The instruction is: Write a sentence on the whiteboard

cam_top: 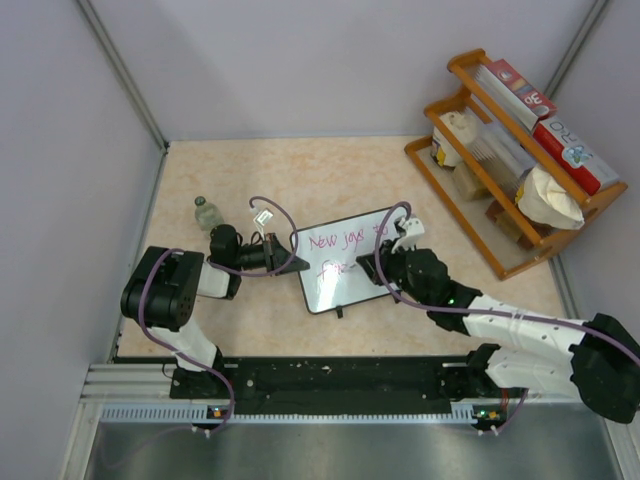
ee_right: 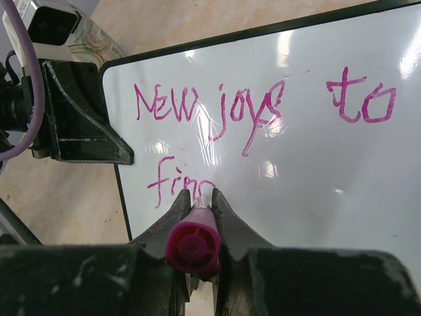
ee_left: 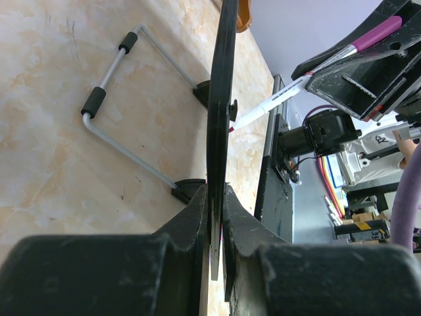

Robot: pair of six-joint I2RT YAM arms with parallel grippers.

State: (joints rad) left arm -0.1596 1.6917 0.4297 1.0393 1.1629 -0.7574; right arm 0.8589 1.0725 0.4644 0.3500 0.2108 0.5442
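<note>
Against the whiteboard (ee_right: pixel 316 191), the right hand (ee_right: pixel 197 197) grips a marker (ee_right: pixel 193 245); the left hand (ee_left: pixel 215 204) clamps the board's edge. Excess pressure could skew it, smearing the sentence (ee_right: pixel 223 108).

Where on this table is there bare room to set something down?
The widest free patch is the table strip between the back wall, the bottle, the whiteboard and the rack. A narrower one lies between the whiteboard and the black base rail. The middle is crowded: left claw clamps the whiteboard's edge, right claw holds the marker on it.
</note>
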